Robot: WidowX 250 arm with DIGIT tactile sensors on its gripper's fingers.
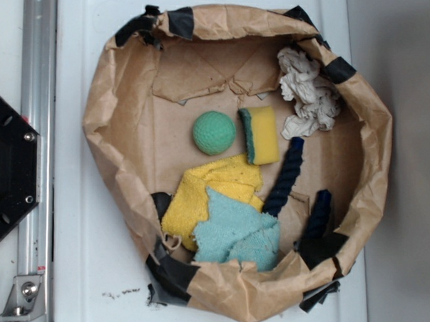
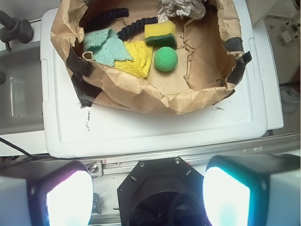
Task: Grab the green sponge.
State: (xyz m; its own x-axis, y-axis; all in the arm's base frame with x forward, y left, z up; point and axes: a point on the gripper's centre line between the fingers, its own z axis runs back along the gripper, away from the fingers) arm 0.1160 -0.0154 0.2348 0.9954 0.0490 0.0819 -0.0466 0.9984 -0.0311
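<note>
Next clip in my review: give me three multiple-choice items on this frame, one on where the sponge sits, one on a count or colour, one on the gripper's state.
1. Where does the green sponge lie?
A. On the white tray outside the paper nest
B. Inside the paper nest, right beside the green ball
C. Under the teal cloth

2. How many terry cloths lie in the nest?
A. Two, one yellow and one teal
B. One, yellow
C. Three, all teal

3. What state is the gripper in?
A. Shut on the sponge
B. Shut on the ball
C. Open, away from the nest

Key: 1 B, the sponge sits next to the green ball within the brown paper nest. 2 A, the yellow cloth and teal cloth overlap. 3 C, in the wrist view its pads stand wide apart, with nothing between them.
</note>
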